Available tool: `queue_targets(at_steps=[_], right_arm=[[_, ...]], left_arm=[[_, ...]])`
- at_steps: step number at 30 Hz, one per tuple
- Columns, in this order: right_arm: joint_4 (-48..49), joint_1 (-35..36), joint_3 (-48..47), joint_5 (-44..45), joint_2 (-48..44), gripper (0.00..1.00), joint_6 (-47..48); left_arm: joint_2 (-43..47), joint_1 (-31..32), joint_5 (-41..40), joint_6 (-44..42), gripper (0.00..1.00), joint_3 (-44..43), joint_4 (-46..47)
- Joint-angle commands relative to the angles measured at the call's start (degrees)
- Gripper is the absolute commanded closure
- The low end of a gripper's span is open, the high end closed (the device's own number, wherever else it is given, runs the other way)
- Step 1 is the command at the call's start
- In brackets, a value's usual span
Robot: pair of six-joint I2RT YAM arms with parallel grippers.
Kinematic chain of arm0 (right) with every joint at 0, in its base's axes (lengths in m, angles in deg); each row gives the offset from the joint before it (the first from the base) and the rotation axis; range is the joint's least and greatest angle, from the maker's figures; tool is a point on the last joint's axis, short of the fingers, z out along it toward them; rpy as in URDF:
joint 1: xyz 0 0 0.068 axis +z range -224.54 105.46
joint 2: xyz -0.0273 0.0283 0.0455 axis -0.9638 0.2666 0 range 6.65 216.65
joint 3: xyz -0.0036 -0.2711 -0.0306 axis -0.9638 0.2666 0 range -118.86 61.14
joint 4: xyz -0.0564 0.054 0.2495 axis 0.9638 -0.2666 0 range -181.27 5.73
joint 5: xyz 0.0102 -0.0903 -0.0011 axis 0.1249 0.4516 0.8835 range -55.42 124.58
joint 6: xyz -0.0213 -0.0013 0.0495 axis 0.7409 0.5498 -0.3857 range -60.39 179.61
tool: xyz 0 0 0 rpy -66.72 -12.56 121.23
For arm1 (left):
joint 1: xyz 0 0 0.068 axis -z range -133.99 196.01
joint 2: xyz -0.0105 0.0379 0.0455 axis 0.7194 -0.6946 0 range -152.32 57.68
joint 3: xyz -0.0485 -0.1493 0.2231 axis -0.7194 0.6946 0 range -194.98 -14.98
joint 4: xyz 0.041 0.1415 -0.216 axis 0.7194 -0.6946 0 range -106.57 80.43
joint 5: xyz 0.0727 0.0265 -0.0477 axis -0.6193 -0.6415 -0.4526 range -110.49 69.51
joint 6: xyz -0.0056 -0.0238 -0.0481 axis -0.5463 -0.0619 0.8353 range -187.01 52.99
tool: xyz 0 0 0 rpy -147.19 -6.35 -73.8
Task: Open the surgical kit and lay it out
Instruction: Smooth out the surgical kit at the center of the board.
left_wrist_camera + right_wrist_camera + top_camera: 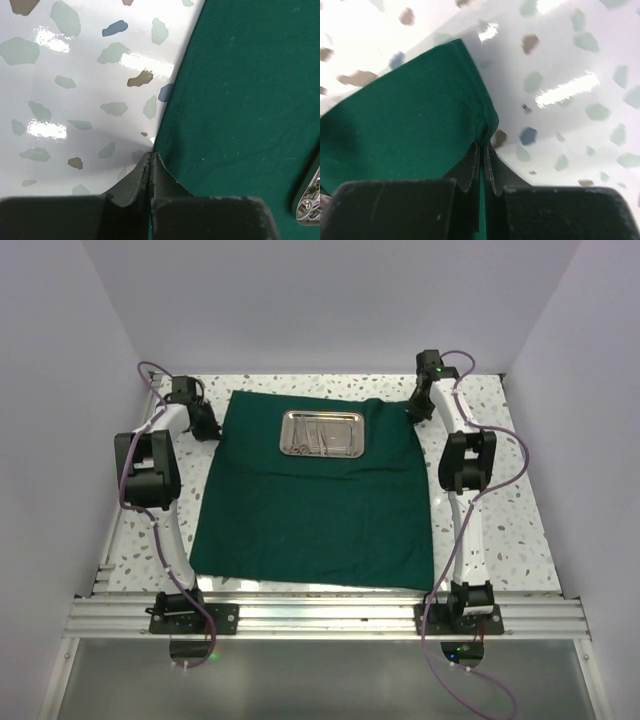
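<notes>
We find the tray (322, 433) on the far half of the cloth (315, 520), with the instruments (316, 437) in it and the cloth flat on the surface (520, 530).

Both your arms reach far forward, elbows raised, wrists dipped low to the bench (505, 540). Your left gripper (151, 156) has its fingers pressed tip to tip; your right gripper (482, 146) pinches the dark green cloth wrap (410, 115) at its corner.

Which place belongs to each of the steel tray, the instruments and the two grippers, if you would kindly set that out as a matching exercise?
Things:
1 steel tray
2 instruments
3 left gripper
4 right gripper

Places:
A at the far right corner of the green cloth
B inside the tray
C on the far middle of the cloth
D at the cloth's left edge

Pairs: 1-C, 2-B, 3-D, 4-A
</notes>
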Motion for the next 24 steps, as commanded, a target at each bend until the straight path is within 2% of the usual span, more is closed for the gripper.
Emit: queue_targets(at_steps=[1,4,8,13,18,20,22,24], right_arm=[[6.86,0.21,-1.33,-6.09,5.29,1.00,-2.84],[11.52,0.03,-2.38,-6.53,5.90,1.00,-5.04],[12.85,-0.49,-3.97,-4.43,6.43,1.00,-6.09],[14.07,-1.28,1.19,1.55,2.57,1.00,-5.57],[8.29,-2.08,-0.11,4.88,1.00,1.00,-4.08],[6.53,-2.16,2.96,7.25,-0.85,0.86,-4.07],[6.69,-2.08,7.42,7.44,-4.72,0.60,-4.07],[6.26,-2.08,8.85,8.23,-7.79,0.50,-4.25]], left_arm=[[-0.92,-0.22,-1.89,1.37,1.00,-2.24,-2.10],[-0.48,-0.22,-4.44,1.20,1.00,-4.00,-3.07],[-2.06,-0.31,-7.51,1.37,1.00,-8.83,-7.28],[0.57,-0.31,-12.43,2.78,1.00,-5.86,-5.80],[0.40,-0.48,-12.35,3.30,1.00,-5.58,-5.00],[0.22,-0.57,-12.18,3.57,1.00,-6.11,-4.91],[0.83,-0.48,-12.35,3.92,1.00,-6.11,-4.74],[1.45,-0.48,-12.26,3.83,0.82,-5.85,-4.39]])
